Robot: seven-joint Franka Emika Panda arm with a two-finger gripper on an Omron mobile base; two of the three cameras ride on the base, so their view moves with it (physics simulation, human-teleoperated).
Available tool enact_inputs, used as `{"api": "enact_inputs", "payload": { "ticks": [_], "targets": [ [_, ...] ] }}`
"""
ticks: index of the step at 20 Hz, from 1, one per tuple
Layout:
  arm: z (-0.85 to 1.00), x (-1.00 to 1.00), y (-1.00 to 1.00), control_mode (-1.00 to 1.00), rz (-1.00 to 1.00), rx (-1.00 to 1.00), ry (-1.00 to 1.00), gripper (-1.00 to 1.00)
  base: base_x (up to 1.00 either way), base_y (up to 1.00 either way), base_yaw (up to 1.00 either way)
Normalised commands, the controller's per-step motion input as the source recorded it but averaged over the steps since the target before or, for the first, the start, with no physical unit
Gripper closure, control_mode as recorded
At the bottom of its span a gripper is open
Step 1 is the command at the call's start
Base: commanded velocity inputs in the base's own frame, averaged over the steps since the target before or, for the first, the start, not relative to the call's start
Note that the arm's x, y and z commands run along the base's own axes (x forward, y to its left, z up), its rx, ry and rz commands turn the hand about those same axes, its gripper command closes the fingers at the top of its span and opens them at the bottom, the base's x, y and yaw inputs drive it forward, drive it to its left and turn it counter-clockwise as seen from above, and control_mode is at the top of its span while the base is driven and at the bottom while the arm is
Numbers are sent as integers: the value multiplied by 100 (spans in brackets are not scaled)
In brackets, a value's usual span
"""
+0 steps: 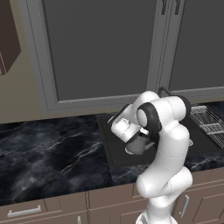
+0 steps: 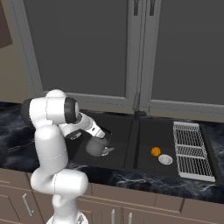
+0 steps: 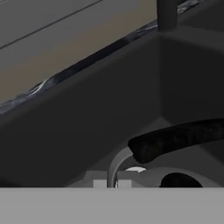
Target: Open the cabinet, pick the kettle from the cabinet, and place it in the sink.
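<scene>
While arm hides gripper [image 2: 99,136], grip unclear; kettle [image 2: 97,146] low in sink [image 2: 118,127].

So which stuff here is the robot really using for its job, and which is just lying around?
For the job:
- kettle, grey, held low in the basin
- sink, dark
- gripper, on the kettle's handle

Just lying about:
- orange fruit
- white sink drain
- wire dish rack
- faucet
- black marble counter
</scene>
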Motion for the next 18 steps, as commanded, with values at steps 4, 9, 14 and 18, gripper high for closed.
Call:
{"api": "enact_inputs", "payload": {
  "ticks": [4,9,14,18],
  "targets": [
    [-45,-34,0,-100,0,0,-9,100,0,0,0],
    [-45,-22,-3,-100,0,1,-5,100,0,0,0],
    [-41,-10,-6,-100,0,3,0,100,0,0,0],
    [-35,-2,-11,-100,0,4,0,100,0,0,0]
  ]
}}
